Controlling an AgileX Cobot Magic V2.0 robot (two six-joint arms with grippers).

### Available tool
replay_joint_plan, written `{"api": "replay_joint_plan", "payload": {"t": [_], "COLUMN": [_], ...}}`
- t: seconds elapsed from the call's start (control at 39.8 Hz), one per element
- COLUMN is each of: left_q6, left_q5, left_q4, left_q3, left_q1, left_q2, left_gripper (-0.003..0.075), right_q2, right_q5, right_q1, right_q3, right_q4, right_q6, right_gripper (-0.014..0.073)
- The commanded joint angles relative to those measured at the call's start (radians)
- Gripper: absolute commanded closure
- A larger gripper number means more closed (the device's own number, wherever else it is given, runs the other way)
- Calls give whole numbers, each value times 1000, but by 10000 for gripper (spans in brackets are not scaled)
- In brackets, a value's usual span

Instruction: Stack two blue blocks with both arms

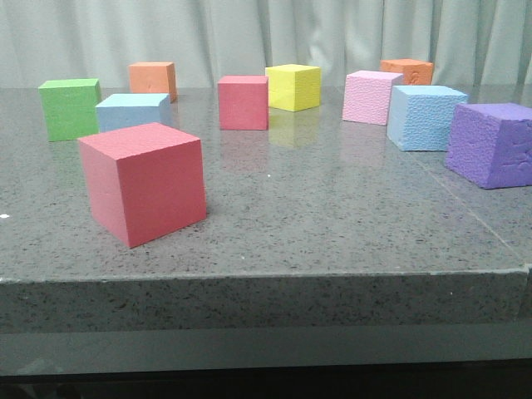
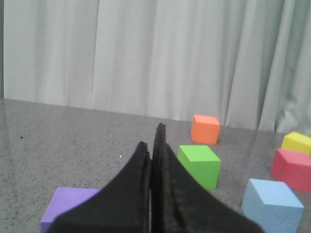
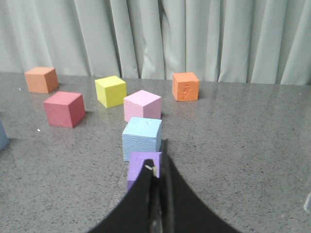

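Note:
Two sky-blue blocks stand on the grey table. The smoother one [image 1: 133, 110] is at the back left, next to the green cube [image 1: 70, 108]. The pebbly one [image 1: 426, 118] is at the right, beside the purple cube [image 1: 495, 145]. Neither gripper shows in the front view. In the left wrist view my left gripper [image 2: 151, 138] is shut and empty, above the table, with the smoother blue block [image 2: 272, 206] off to one side. In the right wrist view my right gripper [image 3: 155, 162] is shut and empty over the purple cube [image 3: 142, 165], with the pebbly blue block [image 3: 142, 137] just beyond.
A large red cube [image 1: 143, 183] stands near the table's front edge at the left. A smaller red cube [image 1: 243, 102], a yellow cube [image 1: 293, 86], a pink cube [image 1: 371, 97] and two orange cubes [image 1: 153, 80] [image 1: 407, 71] stand toward the back. A purple cube [image 2: 68, 204] lies by the left fingers.

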Motion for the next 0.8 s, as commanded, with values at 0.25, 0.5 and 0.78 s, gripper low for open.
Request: {"api": "replay_joint_plan", "payload": {"t": [0.25,0.5,0.78], "left_q6": [2,2,2], "left_q5": [72,70,72], "left_q4": [36,36,30], "left_q3": [-213,-213,-213], "left_q1": [-5,-5,-5], "left_q2": [261,313,347], "left_gripper": [741,741,741], "right_q2": [184,183,183], "right_q5": [-76,-85,-85], "right_q1": [-3,-3,-3], "right_q3": [-126,-125,-125], "right_q4": [-20,-20,-20], "right_q6": [-11,-11,-11], "right_gripper": [660,660,660]}}
